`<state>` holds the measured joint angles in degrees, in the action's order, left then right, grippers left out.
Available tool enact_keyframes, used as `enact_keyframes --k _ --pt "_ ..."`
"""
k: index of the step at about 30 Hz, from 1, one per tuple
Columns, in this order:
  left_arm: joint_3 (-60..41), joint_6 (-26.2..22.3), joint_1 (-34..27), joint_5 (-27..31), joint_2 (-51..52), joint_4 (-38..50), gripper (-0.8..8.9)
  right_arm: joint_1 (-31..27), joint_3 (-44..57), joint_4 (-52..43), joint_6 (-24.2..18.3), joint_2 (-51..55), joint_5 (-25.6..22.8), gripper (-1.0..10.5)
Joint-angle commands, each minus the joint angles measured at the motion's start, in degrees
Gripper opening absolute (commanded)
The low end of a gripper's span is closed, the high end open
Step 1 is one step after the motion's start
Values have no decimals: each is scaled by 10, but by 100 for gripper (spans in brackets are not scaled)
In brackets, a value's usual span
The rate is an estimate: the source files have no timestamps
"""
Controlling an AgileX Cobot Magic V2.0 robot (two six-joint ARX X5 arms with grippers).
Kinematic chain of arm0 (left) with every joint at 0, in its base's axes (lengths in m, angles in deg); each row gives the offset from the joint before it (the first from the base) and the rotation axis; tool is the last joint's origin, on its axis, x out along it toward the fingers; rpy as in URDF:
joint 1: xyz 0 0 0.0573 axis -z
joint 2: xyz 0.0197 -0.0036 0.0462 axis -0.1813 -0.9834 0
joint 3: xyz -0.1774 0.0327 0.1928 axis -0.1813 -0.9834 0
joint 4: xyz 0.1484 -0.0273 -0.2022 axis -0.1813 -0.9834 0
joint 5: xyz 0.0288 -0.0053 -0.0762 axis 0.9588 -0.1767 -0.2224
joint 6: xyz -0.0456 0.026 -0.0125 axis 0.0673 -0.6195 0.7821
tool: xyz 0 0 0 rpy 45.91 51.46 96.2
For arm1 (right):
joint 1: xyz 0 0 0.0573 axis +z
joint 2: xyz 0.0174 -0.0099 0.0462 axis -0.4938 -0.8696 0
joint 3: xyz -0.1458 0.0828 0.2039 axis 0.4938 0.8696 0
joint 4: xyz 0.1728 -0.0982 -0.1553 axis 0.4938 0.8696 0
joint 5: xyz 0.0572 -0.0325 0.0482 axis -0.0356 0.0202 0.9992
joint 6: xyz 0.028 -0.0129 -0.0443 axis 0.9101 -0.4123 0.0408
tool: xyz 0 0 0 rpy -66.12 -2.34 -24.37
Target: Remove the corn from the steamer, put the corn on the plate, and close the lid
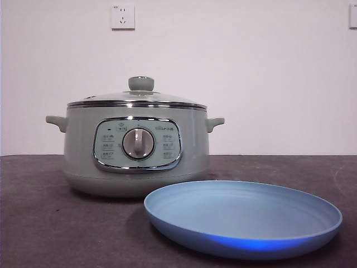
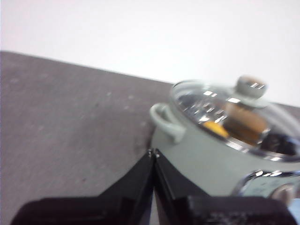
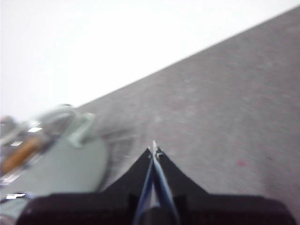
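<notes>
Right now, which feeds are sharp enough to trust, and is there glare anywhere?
Front view: sharp; bright blue glow on the plate rim. Left wrist view: soft, glints on the lid, corn still visible through the glass. Right wrist view: heavily blurred, steamer smeared.

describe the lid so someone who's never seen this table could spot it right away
Find the wide pale green steamer on the dark table, behind the blue plate. The lid sits closed on top of it: a low glass dome with a steel rim. Its round green knob sets it apart, and is the highest point of the pot.
</notes>
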<state>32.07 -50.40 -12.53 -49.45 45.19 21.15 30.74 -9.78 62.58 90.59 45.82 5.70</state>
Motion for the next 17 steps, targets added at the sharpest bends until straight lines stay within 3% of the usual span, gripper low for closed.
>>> enact_keyframes --k 1,10,17 --pt "30 9 1 -16 -19 -7 -7 1 -36 -6 7 -35 31 -11" --pt "168 0 1 -120 -145 -53 -7 1 -210 30 -52 -208 208 -11" --pt "298 -22 1 -219 -265 -99 -7 5 -389 134 -132 -348 315 -11"
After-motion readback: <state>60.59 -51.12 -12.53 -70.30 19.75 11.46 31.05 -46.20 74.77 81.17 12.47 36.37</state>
